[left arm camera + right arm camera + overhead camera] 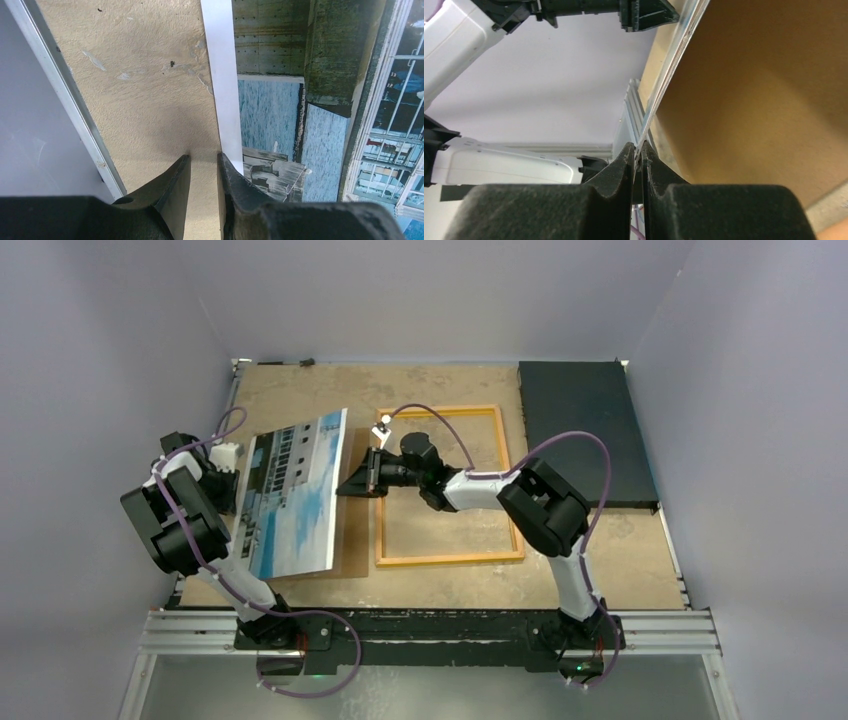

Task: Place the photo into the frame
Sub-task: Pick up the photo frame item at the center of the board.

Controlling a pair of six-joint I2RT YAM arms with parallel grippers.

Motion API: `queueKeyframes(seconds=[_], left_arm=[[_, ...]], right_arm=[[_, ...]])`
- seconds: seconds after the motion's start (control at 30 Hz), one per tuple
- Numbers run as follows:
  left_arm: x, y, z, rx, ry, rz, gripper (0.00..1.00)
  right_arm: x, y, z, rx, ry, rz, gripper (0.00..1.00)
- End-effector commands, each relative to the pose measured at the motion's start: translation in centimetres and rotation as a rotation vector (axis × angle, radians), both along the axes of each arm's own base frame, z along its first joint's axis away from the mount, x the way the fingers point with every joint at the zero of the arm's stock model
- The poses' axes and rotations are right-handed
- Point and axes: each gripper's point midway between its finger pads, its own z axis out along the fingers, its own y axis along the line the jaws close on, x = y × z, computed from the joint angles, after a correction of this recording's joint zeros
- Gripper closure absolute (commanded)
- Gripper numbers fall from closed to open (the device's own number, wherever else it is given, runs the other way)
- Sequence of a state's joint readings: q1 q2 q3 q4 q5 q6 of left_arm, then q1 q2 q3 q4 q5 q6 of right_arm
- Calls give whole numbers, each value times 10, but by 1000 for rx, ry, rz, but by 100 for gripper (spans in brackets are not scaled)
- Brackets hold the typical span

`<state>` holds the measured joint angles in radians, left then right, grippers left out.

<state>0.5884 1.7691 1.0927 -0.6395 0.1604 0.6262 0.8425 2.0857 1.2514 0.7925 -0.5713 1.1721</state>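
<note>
The photo (295, 500), a print of blue sky and grey-white buildings, hangs tilted at the left of the table, its right edge raised. My right gripper (360, 478) is shut on that raised edge; in the right wrist view the thin sheet (674, 55) runs edge-on out of the pinched jaws (638, 147). My left gripper (235, 465) is at the photo's left edge. Its jaws (205, 162) stand narrowly open with only bare table between them, and the photo's white margin (222, 75) lies against the right finger's outer side. The yellow frame (448, 558) lies flat to the right, with nothing in it.
A plain brown backing board (355, 540) lies under the photo, and its brown face (764, 100) fills the right of the right wrist view. A dark mat (585, 430) sits at the back right. The metal table rail (60, 90) and grey wall are close on the left.
</note>
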Motion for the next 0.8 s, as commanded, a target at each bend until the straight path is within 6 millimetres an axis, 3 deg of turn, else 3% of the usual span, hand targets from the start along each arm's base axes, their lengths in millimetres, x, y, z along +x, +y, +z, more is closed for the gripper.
queueKeyframes(seconds=[0.0,0.37,0.77], left_arm=[[-14,0,-13,-21,57,-13,75],[-6,-20,-21,-64,56,-30,77],[7,-20,3,-76,14,-45,68]], right_arm=[[7,-15,39,21,-114,-15,90],[26,-49,66,-95,-230,-47,88],[53,-129,107,-285,-390,-133,100]])
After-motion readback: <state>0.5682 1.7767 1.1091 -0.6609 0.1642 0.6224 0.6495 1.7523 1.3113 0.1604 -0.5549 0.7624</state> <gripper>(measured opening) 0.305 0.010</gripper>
